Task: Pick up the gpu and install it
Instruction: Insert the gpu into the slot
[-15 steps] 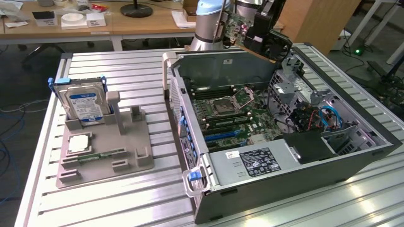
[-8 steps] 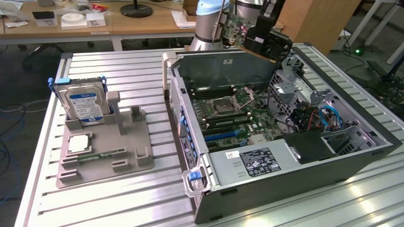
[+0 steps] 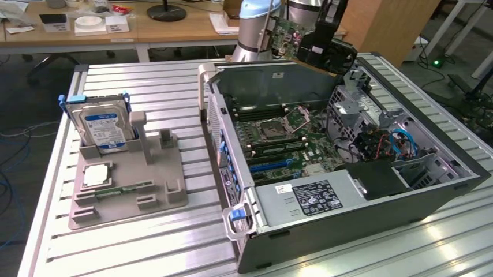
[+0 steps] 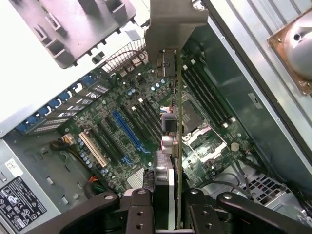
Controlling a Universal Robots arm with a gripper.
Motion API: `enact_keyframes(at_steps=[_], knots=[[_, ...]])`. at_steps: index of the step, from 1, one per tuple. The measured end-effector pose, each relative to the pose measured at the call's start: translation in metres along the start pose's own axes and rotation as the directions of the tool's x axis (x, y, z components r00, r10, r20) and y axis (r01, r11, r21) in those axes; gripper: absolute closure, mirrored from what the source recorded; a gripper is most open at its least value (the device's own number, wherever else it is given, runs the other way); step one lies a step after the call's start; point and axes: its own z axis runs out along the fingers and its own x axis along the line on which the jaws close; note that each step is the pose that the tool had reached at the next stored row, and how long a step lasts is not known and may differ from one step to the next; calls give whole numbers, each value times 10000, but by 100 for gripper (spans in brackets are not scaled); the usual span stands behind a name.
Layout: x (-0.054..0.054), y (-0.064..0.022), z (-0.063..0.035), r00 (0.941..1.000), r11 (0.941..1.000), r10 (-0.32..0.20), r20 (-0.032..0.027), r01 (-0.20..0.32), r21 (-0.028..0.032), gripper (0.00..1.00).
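The gpu [image 3: 312, 46] hangs in the air above the back wall of the open computer case [image 3: 254, 81], its green board and black fan face tilted. My gripper [image 3: 306, 26] comes down from the arm at the top and is shut on the card. In the wrist view the gpu [image 4: 178, 122] is seen edge-on, running from my gripper [image 4: 168, 209] out to its silvery end bracket [image 4: 175, 24]. Both fingers [image 4: 141, 209] press on its sides. Below it lies the motherboard [image 4: 112, 146] with a blue slot [image 4: 127, 131].
Inside the case are the power supply [image 3: 308, 199], a drive cage with cables [image 3: 385, 144] and the processor socket [image 3: 281, 124]. A grey fixture [image 3: 131, 179] at the exterior view's left holds a hard drive [image 3: 101, 124] and a memory stick [image 3: 123, 188]. Desks stand behind.
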Motion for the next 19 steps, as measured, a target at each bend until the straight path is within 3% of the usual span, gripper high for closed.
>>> enact_keyframes(at_steps=[9, 10, 17, 19], knots=[[17, -5, 0, 9929, 9929, -1187, -40, 1187, -24, 72], [20, -6, 0, 9874, 9874, -1580, -54, 1580, -33, 72], [23, -8, 2, 9703, 9703, -2418, -77, 2418, -51, 72], [26, -10, 6, 9639, 9639, -2662, -66, 2662, -14, 72]])
